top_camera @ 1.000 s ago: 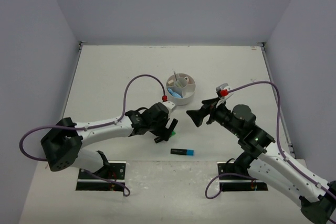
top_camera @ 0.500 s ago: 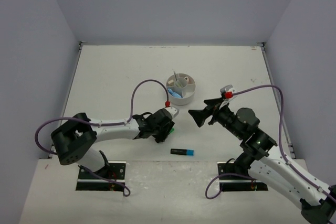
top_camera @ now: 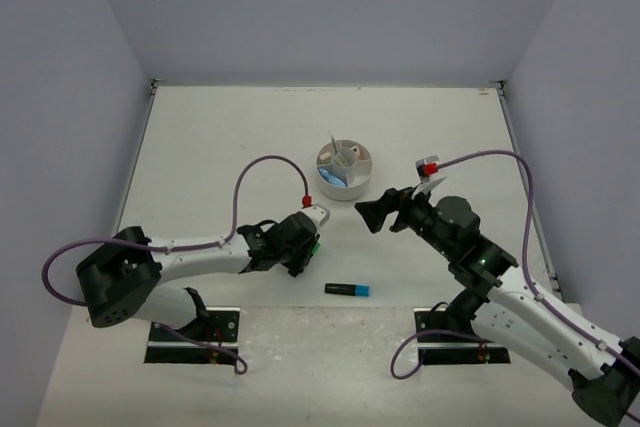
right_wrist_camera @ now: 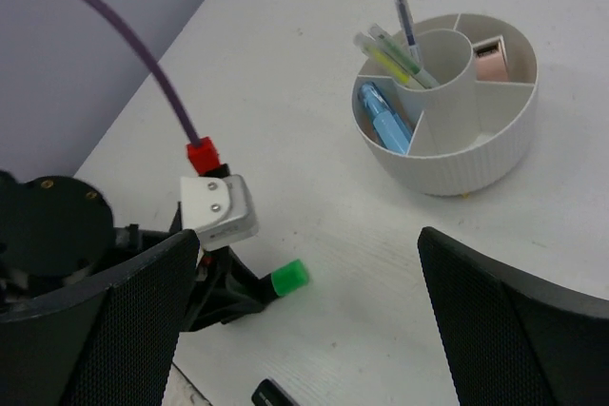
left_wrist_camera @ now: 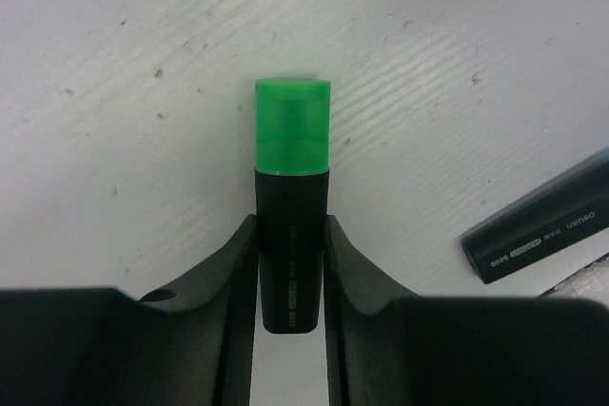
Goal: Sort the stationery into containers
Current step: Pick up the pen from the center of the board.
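A green-capped black highlighter (left_wrist_camera: 292,154) points away from my left gripper (left_wrist_camera: 290,263), whose jaws are shut on its black body, low at the table. From above, this gripper (top_camera: 308,245) is left of centre. A blue-capped highlighter (top_camera: 347,289) lies on the table to its right and nearer the bases; its black body (left_wrist_camera: 542,233) shows in the left wrist view. The round white organiser (top_camera: 360,183) holds a blue marker (right_wrist_camera: 383,116), thin pens (right_wrist_camera: 404,11) in the central cup and a pale pink eraser (right_wrist_camera: 489,59). My right gripper (top_camera: 368,213) hovers open and empty, right of the green cap (right_wrist_camera: 288,276).
The left arm's purple cable (top_camera: 262,169) arches over the table, left of the organiser. The right arm's cable (top_camera: 490,159) loops out to the right. Grey walls close the table on three sides. Both arm bases sit on black plates (top_camera: 190,337) at the near edge.
The left jaws have closed onto the green highlighter and the left wrist has shifted a little. The right gripper has barely moved, still open.
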